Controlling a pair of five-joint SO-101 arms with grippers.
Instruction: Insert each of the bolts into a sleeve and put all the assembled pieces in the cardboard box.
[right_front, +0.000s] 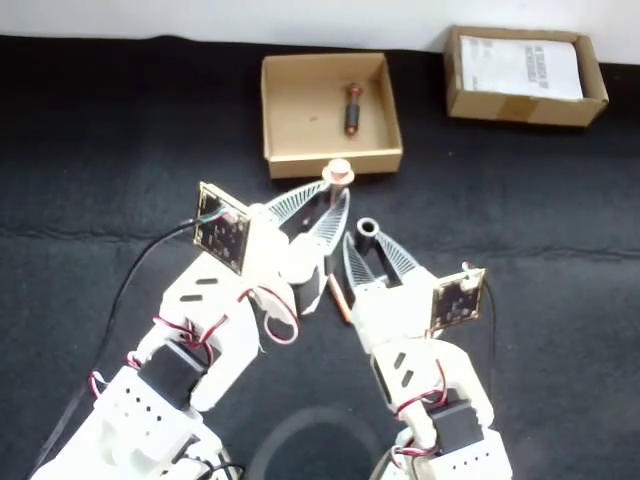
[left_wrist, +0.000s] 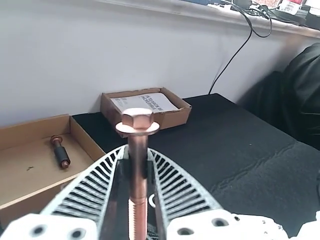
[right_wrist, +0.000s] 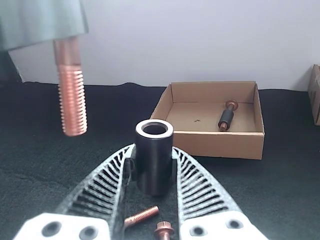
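Closest is the right gripper (right_wrist: 154, 150), which pinches the sleeve (right_wrist: 154, 170) upright, with the bore open to above. Beside it the left gripper (left_wrist: 136, 155) is pressed on the bolt (left_wrist: 137, 124), head up. The threaded end hangs to the side of the sleeve, not over its mouth.

I think the danger is in the alignment. If the bolt comes down off centre, the thread will hit the rim. Then the bolt can tilt or slip between the ribbed fingers (left_wrist: 90, 187), or it can push the sleeve out of its hold.

Both arms are stretched forward over the table (right_front: 120, 130) and lean toward each other. Under them lies a loose bolt (right_front: 340, 297). Farther on, the box (right_front: 285, 105) holds one assembled piece (right_front: 352, 110).
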